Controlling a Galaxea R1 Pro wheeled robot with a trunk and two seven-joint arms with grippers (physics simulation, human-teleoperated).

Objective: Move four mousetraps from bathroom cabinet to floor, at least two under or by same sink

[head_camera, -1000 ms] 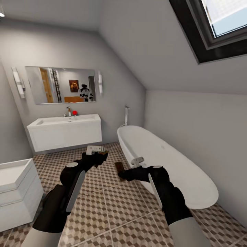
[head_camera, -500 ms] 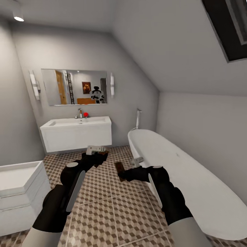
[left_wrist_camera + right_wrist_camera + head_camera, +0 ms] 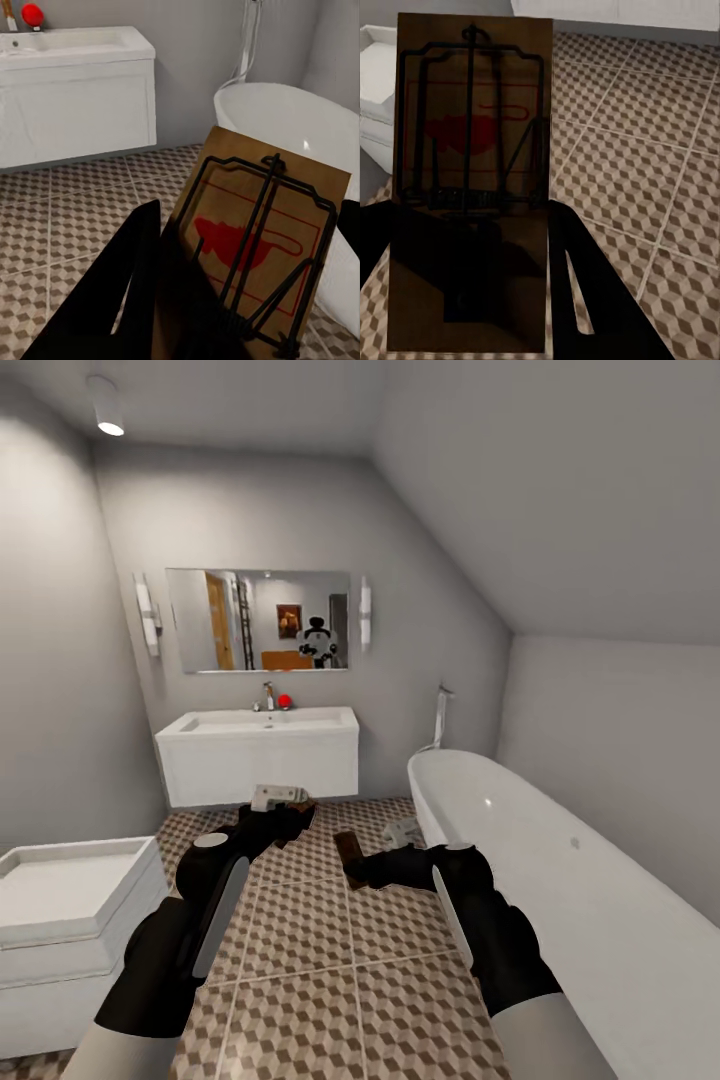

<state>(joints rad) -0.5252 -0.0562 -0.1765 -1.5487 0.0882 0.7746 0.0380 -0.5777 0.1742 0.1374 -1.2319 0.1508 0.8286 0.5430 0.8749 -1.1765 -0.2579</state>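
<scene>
1. Carrying two mousetraps toward the drop spot looks like the step in hand: the left gripper is clamped on one mousetrap, and the right gripper is clamped on a second mousetrap.
2. In the head view both arms sit at lower centre of the frame, held above the bathroom floor, with the wall-hung sink unit at middle left under the mirror and the bathtub along the right side.
3. The next move, as I judge it, calls for closing in on that sink unit, lowering each board flat onto the tiles under or just beside it, then releasing.
4. The head view shows the traps as small brown slivers past the fingers; the wrist views show what it lacks: the wire bar and the red printed shape on each board.
5. The left wrist view places its trap in front of the sink unit and tub rim; the right wrist view sets its trap over open tiles, with a white unit at the upper left of that frame.
</scene>
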